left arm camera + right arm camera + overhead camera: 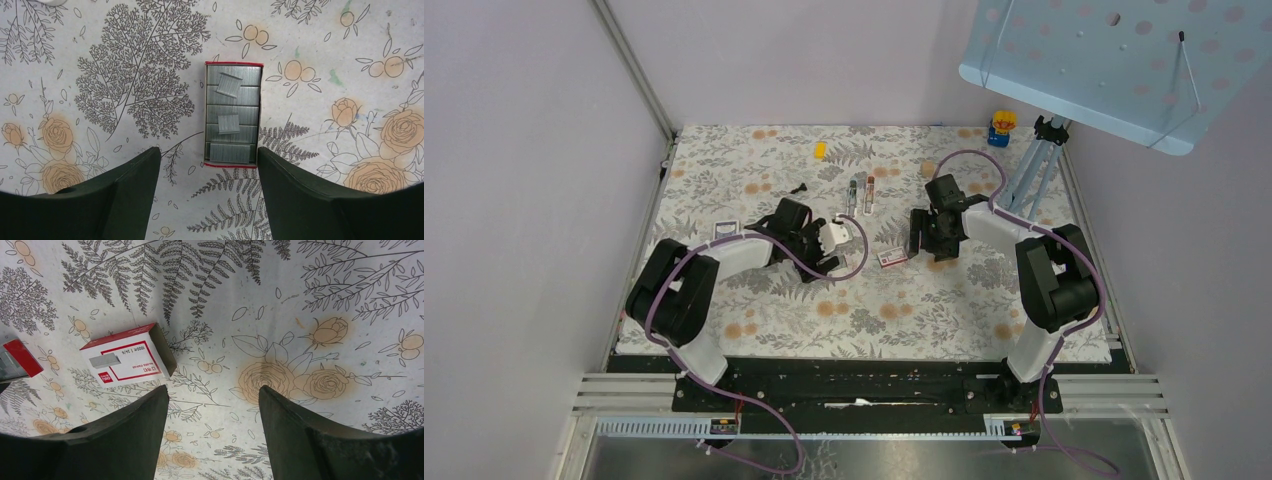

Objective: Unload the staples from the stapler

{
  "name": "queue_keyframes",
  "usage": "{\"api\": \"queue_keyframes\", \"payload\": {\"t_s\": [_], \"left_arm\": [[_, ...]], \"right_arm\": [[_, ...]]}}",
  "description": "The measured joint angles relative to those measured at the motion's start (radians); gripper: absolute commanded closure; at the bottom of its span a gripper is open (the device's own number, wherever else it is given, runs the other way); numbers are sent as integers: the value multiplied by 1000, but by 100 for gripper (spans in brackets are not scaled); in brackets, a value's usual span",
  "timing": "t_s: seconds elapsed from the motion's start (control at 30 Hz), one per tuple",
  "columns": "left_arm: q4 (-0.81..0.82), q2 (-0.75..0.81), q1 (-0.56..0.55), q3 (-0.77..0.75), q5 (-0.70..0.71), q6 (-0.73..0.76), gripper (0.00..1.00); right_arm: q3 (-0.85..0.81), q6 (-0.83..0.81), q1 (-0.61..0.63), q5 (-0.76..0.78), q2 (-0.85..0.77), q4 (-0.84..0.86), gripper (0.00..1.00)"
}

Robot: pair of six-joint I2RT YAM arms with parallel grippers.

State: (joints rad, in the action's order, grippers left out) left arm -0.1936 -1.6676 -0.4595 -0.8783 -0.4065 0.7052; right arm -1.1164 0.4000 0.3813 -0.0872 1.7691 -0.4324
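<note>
Staples (232,120) are lying in the open tray (233,63), with the left gripper (208,151) hovering wide and empty over the tray's near end and the right gripper (212,390) gaping idle nearby, so the drop-off seems finished and the next move is looking like closing the left gripper on that tray.

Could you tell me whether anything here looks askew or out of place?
Yes: in the staple tray, an upper loose strip and a lower loose strip lie tilted atop the packed rows, out of line.
</note>
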Motion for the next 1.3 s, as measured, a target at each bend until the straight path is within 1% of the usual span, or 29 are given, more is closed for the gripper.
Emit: {"api": "queue_keyframes", "payload": {"t_s": [0.07, 0.27, 0.37, 0.53, 0.6, 0.7, 0.8, 1.0, 1.13, 1.3], "left_arm": [[-1, -3, -5, -4, 1, 3, 29], [-11, -8, -18, -9, 0, 8, 42], [-32, -18, -23, -24, -5, 17, 45], [-47, -23, -30, -32, -8, 33, 47], [-49, -23, -32, -32, -8, 37, 47], [-54, -23, -39, -35, -7, 43, 48], [-54, -23, -51, -36, -5, 48, 49], [-70, -35, -68, -53, -5, 47, 50], [-78, -44, -80, -64, -5, 47, 50], [-83, -50, -95, -73, -6, 47, 52]], "right_arm": [[1, 0, 0, 0, 0, 0, 27], [1, 2, 0, 18, 0, 0, 27], [1, 5, -2, 29, 0, -2, 28], [-10, 15, -5, 47, 0, -5, 30], [-19, 19, -5, 51, 0, -4, 34], [-30, 24, -5, 72, 4, -4, 44], [-43, 28, -6, 101, 19, -5, 49], [-80, 26, -8, 131, 65, -24, 53], [-89, 23, -8, 122, 75, -32, 55], [-94, 18, -8, 93, 90, -31, 55]]}}
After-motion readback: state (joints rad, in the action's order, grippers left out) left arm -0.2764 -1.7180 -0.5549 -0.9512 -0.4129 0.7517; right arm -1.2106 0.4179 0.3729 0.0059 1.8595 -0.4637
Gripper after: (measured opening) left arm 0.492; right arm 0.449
